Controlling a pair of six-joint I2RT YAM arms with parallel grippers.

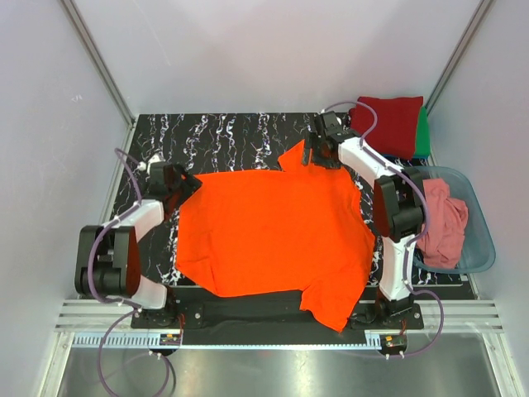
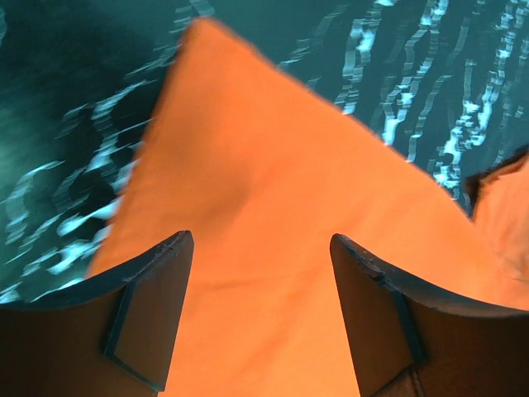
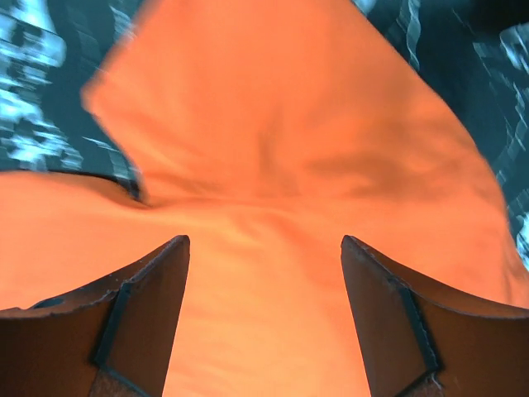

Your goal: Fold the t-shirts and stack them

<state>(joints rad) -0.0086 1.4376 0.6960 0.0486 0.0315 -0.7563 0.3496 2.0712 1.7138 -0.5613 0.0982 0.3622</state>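
Observation:
A bright orange t-shirt [image 1: 273, 236] lies spread flat across the middle of the black marbled table [image 1: 223, 136]. My left gripper [image 1: 183, 184] is open over the shirt's far left corner, which shows in the left wrist view [image 2: 264, 215] between the fingers. My right gripper [image 1: 318, 153] is open over the far right sleeve [image 3: 273, 165]. A dark red folded shirt [image 1: 388, 122] lies on a green folded one [image 1: 424, 136] at the far right. A salmon-pink shirt [image 1: 442, 223] is crumpled in the tub.
A translucent blue-grey plastic tub [image 1: 479, 240] stands at the right edge beside the right arm. White walls enclose the table on three sides. The orange shirt's near right sleeve hangs over the table's front edge [image 1: 335, 310].

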